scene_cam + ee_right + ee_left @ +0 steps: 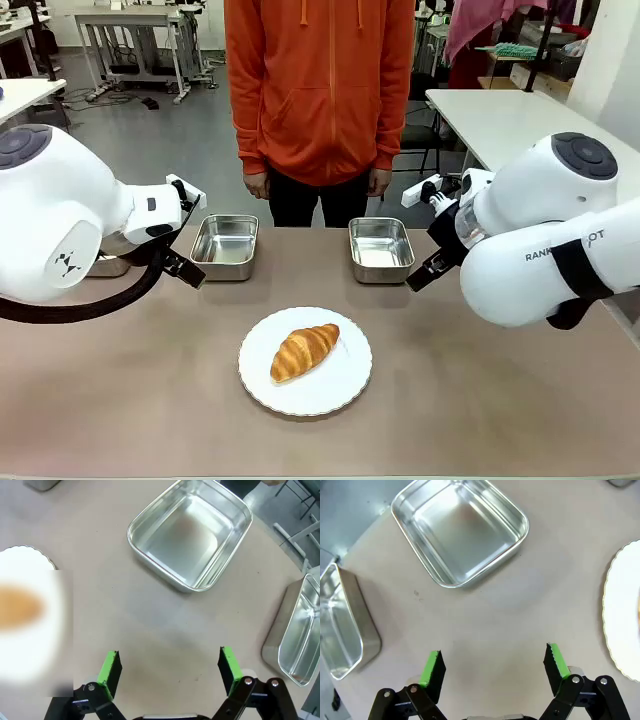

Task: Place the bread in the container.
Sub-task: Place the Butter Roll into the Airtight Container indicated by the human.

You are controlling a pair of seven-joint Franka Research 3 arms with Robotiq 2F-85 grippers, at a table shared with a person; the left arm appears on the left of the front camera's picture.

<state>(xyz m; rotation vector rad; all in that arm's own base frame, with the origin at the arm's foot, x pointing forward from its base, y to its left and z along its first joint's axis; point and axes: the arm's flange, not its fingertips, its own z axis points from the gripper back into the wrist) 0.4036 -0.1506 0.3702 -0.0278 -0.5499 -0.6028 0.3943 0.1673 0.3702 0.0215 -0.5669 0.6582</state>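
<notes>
- Front view: the bread (304, 351), a glossy golden crescent, lies on the white plate (345, 400) mid-table (150, 400), long axis 8-to-2 o'clock, about midway between my arms.
- Left wrist view: left jaws apart, empty; plate rim at 3 o'clock, container (460, 530) at 11.
- Right wrist view: right jaws apart, empty; bread at 9 o'clock, blurred; second tray (190, 532) at 1.

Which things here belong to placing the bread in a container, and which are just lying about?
In the job: croissant; one steel tray, the left tray or the right tray, cannot tell which.
Lying about: white plate under the croissant; the other tray; person standing opposite.
</notes>
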